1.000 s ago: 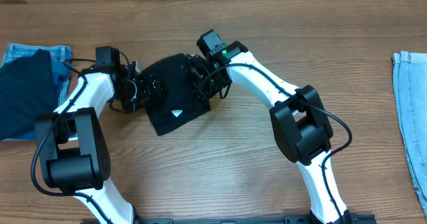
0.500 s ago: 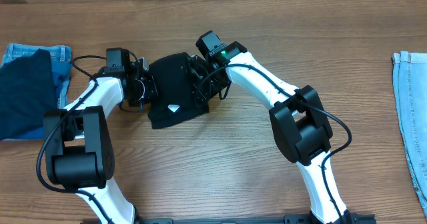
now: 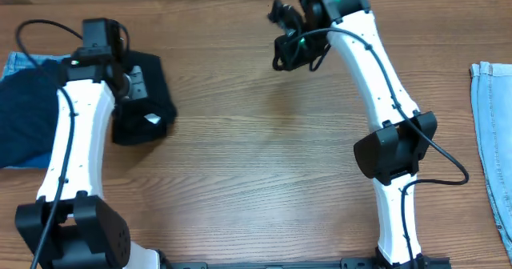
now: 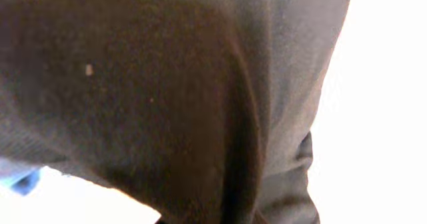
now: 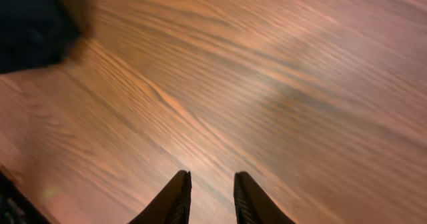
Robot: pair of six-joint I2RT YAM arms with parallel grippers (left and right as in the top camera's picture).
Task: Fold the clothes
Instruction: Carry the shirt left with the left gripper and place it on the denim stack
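The clothes, a folded black bundle with a small white label, hang in the air over the table's left, close to the navy garment. My left gripper sits on the bundle's top edge, shut on the clothes. Black fabric fills the left wrist view and hides the fingers. My right gripper hangs far from the clothes at the back of the table. In its wrist view the right gripper stands open by a narrow gap over bare wood, with nothing between its fingers.
A dark navy garment lies on light blue denim at the far left, right beside the black bundle. More light blue denim lies along the right edge. A dark blurred shape fills the right wrist view's upper left corner.
My left gripper shut on the black garment and carried it left, next to the navy garment. The right gripper left the garment, swung up to the back of the table, and its jaws narrowed.
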